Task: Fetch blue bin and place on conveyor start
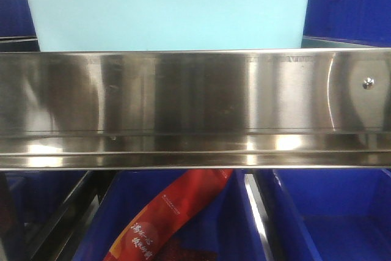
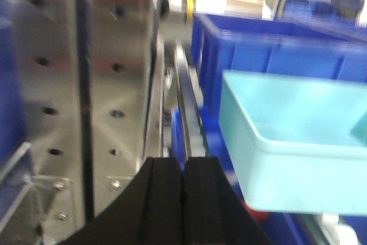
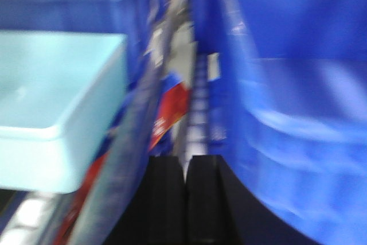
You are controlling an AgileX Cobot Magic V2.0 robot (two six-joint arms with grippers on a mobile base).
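1. The blue bin [image 1: 165, 13] sits just behind the top edge of a stainless-steel rail [image 1: 195, 108], with dark blue crates [image 1: 348, 4] beside it.
2. The left pincer [image 2: 183, 196] has its pads pressed together and empty. The bin is near, to its right.
3. The right pincer [image 3: 185, 199] is likewise closed on nothing. The bin is to its left and a red packet [image 3: 174, 106] lies ahead.

Blue bin [image 1: 168, 16]: pale aqua plastic, smooth plain walls, thin rim lip. Upright, open side up. It sits behind a stainless-steel rail [image 1: 195, 108], between dark blue crates [image 1: 348, 4].
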